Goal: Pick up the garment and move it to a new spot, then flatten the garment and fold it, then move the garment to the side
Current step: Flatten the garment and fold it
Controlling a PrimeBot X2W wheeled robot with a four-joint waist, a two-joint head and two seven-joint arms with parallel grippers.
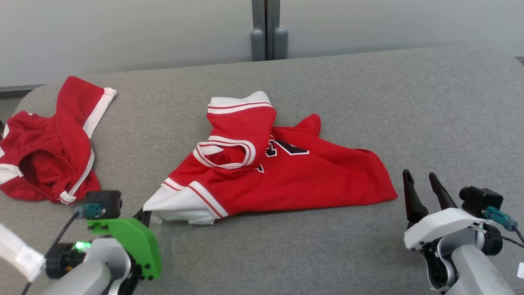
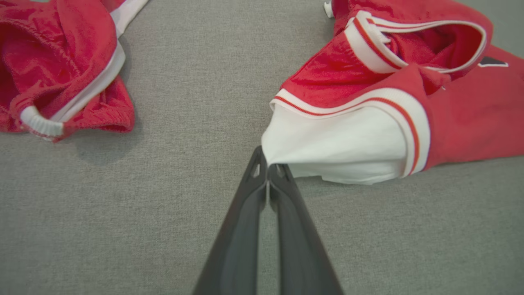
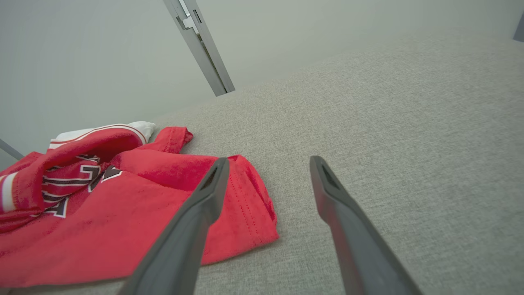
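Note:
A red jersey point(image 1: 286, 172) with white trim and black lettering lies crumpled in the middle of the grey table. My left gripper point(image 2: 268, 164) is shut on the tip of the jersey's white sleeve point(image 2: 339, 143); in the head view that gripper point(image 1: 143, 215) sits at the jersey's near-left corner, mostly hidden behind its green mount. My right gripper point(image 1: 421, 182) is open, just right of the jersey's lower right corner and apart from it. In the right wrist view the jersey's red hem point(image 3: 245, 205) lies behind the left finger, with bare table between the fingertips point(image 3: 221, 164).
A second red garment point(image 1: 49, 151) with white stripes is bunched at the table's left edge, also seen at the upper left of the left wrist view point(image 2: 61, 69). The grey table point(image 1: 430, 123) stretches bare to the right. A grey post point(image 1: 268, 30) stands behind the far edge.

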